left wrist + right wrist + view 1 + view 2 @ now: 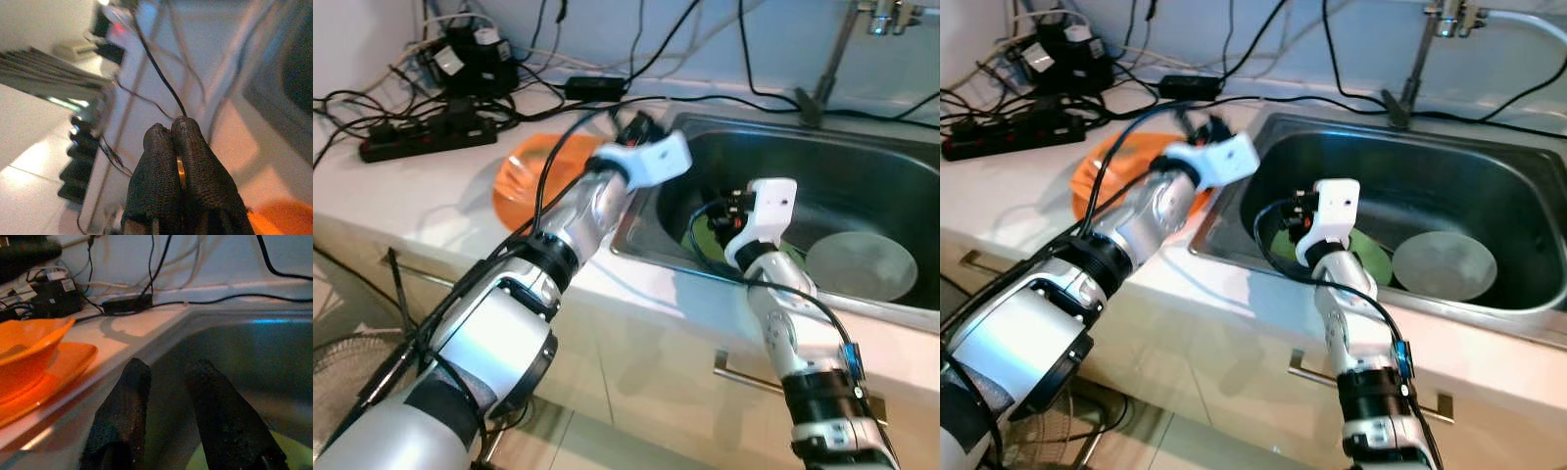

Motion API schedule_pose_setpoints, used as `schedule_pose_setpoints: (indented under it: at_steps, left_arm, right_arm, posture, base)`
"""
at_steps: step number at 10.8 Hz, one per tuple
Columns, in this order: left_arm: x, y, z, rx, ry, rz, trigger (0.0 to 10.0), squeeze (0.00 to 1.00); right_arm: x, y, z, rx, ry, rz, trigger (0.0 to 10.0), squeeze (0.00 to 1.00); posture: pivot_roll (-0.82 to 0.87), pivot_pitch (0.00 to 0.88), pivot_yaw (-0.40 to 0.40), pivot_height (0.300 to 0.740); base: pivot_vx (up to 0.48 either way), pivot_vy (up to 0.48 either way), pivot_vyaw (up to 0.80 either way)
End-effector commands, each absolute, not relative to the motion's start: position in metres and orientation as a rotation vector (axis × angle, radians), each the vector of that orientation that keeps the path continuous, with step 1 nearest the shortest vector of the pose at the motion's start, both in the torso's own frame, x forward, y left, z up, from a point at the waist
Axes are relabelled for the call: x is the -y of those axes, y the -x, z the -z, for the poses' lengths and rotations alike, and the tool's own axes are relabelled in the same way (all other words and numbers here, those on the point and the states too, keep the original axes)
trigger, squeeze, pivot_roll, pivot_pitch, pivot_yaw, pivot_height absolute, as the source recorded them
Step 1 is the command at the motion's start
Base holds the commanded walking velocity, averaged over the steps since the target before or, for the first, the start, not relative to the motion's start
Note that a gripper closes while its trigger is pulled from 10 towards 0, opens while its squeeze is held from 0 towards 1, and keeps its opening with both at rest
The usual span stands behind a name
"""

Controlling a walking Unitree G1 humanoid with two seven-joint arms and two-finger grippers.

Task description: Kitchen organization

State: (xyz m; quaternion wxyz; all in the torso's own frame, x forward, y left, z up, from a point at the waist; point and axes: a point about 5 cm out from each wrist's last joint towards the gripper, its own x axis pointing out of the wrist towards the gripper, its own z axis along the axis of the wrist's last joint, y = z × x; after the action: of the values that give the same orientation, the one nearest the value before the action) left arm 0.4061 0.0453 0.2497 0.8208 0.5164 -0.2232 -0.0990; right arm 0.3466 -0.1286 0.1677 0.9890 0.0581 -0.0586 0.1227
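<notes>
- A white kitchen counter (431,211) is carrying a tangle of black cables and a power strip (426,137) along the wall, beside a steel sink (901,162).
- The left arm is stretching over the counter, its left gripper (171,134) pinched fully closed and empty above the orange bowl (27,350), which is sitting on an orange plate (63,369).
- The right gripper (168,374) is reaching into the sink with fingers parted, holding nothing.
- A green plate (1371,259) and a grey plate (1445,264) are lying in the basin.
</notes>
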Motion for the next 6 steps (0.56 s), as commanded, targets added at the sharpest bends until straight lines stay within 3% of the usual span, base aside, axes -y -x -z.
schedule_pose_setpoints:
  at_steps: [1,2,4,5,6]
  left_arm:
    - [-0.03,-0.396,-0.28,0.651,-0.957,0.253,0.0,0.0]
    - [-0.022,-0.383,-0.294,0.767,-0.797,0.313,10.0,0.0]
    - [-0.013,-0.361,-0.301,0.864,-0.534,0.447,10.0,0.0]
    - [-0.012,-0.356,-0.3,0.846,-0.417,0.51,10.0,0.0]
    - [-0.012,-0.354,-0.299,0.829,-0.333,0.551,10.0,0.0]
  right_arm:
    - [0.127,-0.349,-0.169,0.126,-0.112,-0.251,10.0,0.0]
    - [0.128,-0.35,-0.169,0.126,-0.11,-0.246,10.0,0.0]
    - [0.137,-0.352,-0.169,0.132,-0.11,-0.23,10.0,0.0]
    - [0.14,-0.353,-0.171,0.143,-0.12,-0.226,10.0,1.0]
    - [0.141,-0.353,-0.173,0.153,-0.129,-0.23,10.0,1.0]
  posture:
    - [0.13,0.0,0.053,0.74]
    - [0.13,0.0,0.052,0.74]
    - [0.14,0.0,0.051,0.74]
    - [0.13,0.0,0.055,0.74]
    - [0.13,0.0,0.057,0.74]
  base:
    - [0.0,0.0,0.0]
    - [0.0,0.0,0.0]
    - [0.0,0.0,0.0]
    - [0.0,0.0,0.0]
    - [0.0,0.0,0.0]
